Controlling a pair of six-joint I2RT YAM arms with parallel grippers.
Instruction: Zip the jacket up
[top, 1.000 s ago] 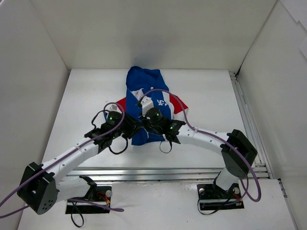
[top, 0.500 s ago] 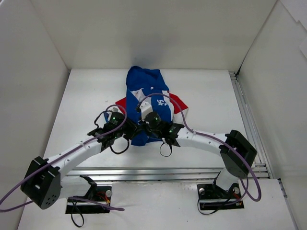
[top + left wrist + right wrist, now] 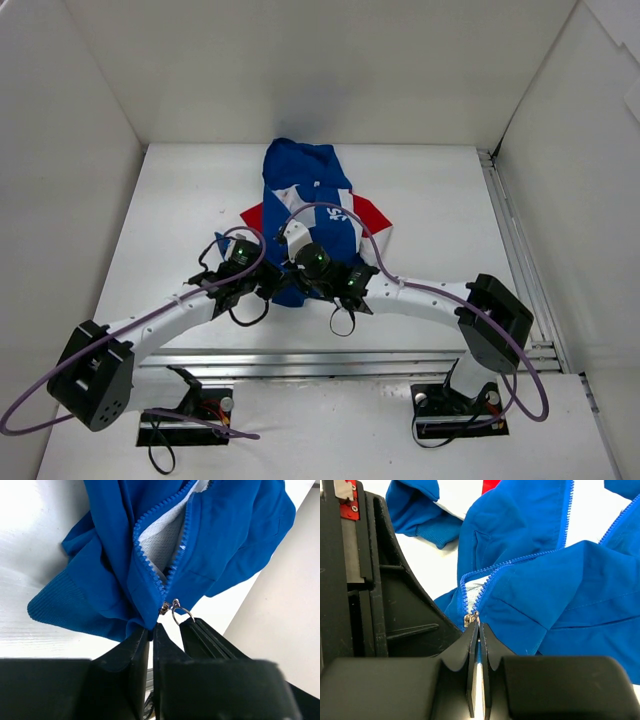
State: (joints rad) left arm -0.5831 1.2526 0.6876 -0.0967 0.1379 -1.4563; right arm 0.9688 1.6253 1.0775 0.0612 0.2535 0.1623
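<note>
- Left wrist view: left tool clamped on the jacket hem below the zipper slider.
- Right tool pressed together, seemingly pinching that slider.

Left gripper, right gripper meet at jacket near hem.

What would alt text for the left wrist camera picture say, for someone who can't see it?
The left gripper, its two black fingers pinched together, grips the bottom edge of a blue jacket just below the metal zipper slider. Above, the zipper lies open, showing white lining.
</note>
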